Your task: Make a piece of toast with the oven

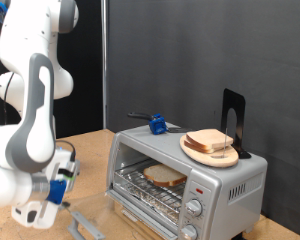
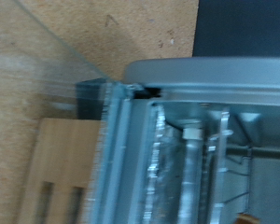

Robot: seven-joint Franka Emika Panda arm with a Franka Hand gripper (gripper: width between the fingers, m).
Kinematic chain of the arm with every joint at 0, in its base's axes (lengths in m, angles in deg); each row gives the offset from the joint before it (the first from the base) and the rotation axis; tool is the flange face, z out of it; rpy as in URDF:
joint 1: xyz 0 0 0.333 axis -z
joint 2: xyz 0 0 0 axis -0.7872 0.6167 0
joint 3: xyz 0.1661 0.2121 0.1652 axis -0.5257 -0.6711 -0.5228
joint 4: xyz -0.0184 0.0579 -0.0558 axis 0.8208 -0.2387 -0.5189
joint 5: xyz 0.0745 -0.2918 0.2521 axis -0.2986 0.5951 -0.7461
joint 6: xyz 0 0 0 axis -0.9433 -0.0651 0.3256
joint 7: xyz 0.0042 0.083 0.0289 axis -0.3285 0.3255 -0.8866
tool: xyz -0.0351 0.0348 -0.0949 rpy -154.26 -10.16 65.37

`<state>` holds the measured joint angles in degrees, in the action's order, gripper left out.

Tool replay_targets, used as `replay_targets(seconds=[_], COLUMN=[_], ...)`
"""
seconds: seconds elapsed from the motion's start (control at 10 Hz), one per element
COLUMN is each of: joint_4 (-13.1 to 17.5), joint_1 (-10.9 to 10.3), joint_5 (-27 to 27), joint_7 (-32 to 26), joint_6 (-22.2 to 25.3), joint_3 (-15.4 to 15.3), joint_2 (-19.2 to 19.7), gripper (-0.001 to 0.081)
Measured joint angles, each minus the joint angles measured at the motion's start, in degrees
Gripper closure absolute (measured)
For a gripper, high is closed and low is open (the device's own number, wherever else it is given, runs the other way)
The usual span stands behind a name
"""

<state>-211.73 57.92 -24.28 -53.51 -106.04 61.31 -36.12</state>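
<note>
The silver oven (image 1: 225, 185) stands on the wooden table at the exterior view's right. Its glass door (image 1: 140, 212) hangs open and down. A slice of toast (image 1: 163, 176) lies on the wire rack inside. More bread slices (image 1: 212, 141) sit on a wooden plate (image 1: 195, 150) on the oven's top. My gripper (image 1: 58, 203) hangs low at the exterior view's left, just off the open door's outer edge, with nothing seen in it. The wrist view shows the oven's metal front corner (image 2: 168, 140) and the glass door (image 2: 47, 65); no fingers show there.
A blue-handled utensil (image 1: 156, 124) and a black upright stand (image 1: 233, 118) sit on the oven's top. Round knobs (image 1: 195, 207) run down the oven's right side. A black curtain (image 1: 190, 50) hangs behind. Bare wooden table (image 2: 103, 28) lies around the oven.
</note>
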Motion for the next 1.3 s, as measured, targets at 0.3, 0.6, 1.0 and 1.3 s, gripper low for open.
replay_targets(seconds=[0.3, 0.6, 1.0, 1.3], joint_4=[-2.02, -2.64, -1.89, -3.03], joint_1=[0.03, -0.05, -1.44, -2.82], joint_5=[1.25, 0.97, -1.26, -1.29], joint_7=[-0.01, 0.24, 0.11, 0.66], joint_6=[1.20, -0.56, -2.70, -1.83], joint_3=[0.31, 0.13, -2.53, -4.66], joint_2=[-5.15, -7.26, -8.51, -10.94], gripper=[-0.0003, -0.0003, -0.0003, -0.0003])
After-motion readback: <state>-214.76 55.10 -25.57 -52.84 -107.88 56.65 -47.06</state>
